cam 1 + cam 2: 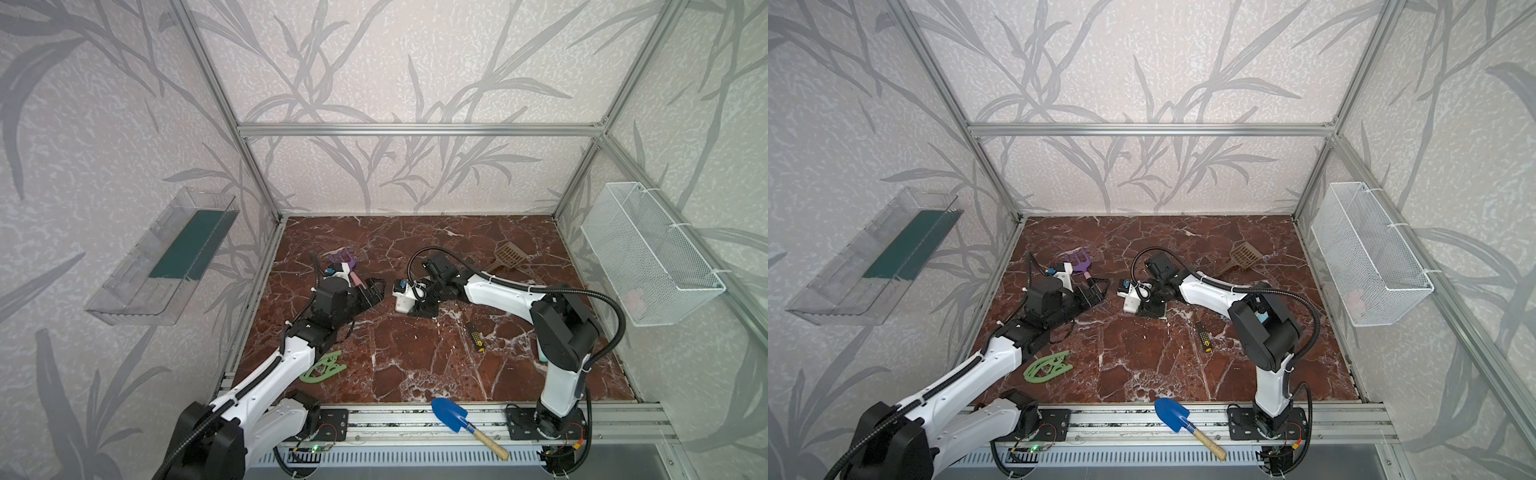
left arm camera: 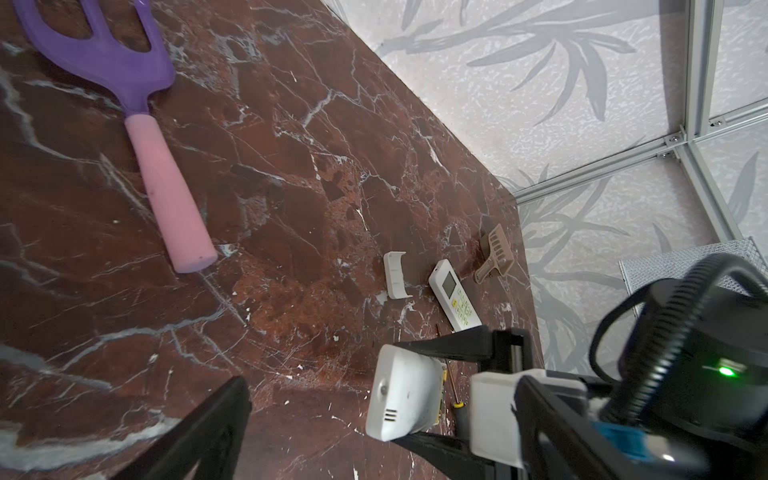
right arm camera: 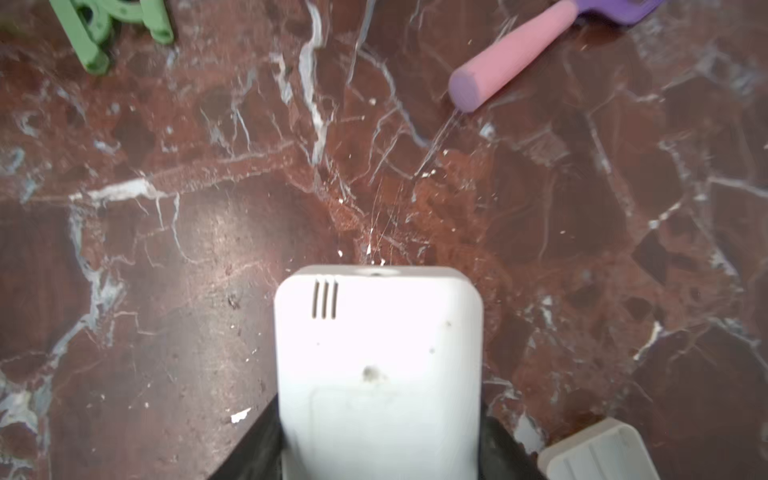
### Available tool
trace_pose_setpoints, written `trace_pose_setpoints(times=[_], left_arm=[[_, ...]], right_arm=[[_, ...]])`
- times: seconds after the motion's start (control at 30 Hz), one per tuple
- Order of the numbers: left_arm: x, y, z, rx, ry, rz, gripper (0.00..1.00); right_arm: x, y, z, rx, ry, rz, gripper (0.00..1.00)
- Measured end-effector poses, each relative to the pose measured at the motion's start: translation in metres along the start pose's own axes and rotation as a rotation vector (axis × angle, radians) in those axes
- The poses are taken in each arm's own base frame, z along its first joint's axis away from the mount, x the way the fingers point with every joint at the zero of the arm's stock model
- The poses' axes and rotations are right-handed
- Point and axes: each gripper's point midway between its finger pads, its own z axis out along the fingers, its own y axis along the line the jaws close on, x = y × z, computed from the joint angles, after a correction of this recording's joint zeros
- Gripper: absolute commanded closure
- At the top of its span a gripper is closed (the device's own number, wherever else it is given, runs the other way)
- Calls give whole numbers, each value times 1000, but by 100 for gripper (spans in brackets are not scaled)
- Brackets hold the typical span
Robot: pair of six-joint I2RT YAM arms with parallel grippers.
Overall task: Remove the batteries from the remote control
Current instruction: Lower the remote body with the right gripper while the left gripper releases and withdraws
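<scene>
Green rocking-horse cutout [image 1: 326, 365] lies flat at 7 o'clock of the left gripper [image 1: 377, 295]; purple garden fork [image 1: 345, 259] with pink handle at 11 o'clock. Left gripper is spread wide with nothing in it, tips facing the right gripper [image 2: 405, 392] just beside. Right gripper is clamped on a white remote [image 3: 378, 365] — vent end pokes toward the left gripper. Batteries not clearly visible; yellowish sliver [image 2: 437, 409] at the remote's edge, cannot tell. Screwdriver [image 1: 474, 337] at 4 o'clock of the right gripper, brown slotted scoop [image 1: 505, 255] at 2 o'clock — both on the marble table [image 1: 415, 365].
</scene>
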Motion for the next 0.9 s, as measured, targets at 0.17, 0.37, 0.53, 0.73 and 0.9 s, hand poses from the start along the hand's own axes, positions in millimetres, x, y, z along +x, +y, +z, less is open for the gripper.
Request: trace_pose_setpoints(times=[0.17,0.37,0.53,0.73,0.9], left_arm=[[-10,0,-11,-12,-52,18,2],[-13,1,-13,-25,-71,17,3],[-14,3,-13,-32,-77,16,3],[-14,4,-14,-36,-78,15,3],[-16,3,-15,-33,-85,16,3]], right_arm=[[13,0,11,-44,82,-59,60],[16,2,20,-92,122,-102,57],[20,13,33,-140,153,-121,55],[18,18,41,-163,156,-124,52],[17,20,42,-181,171,-122,48]])
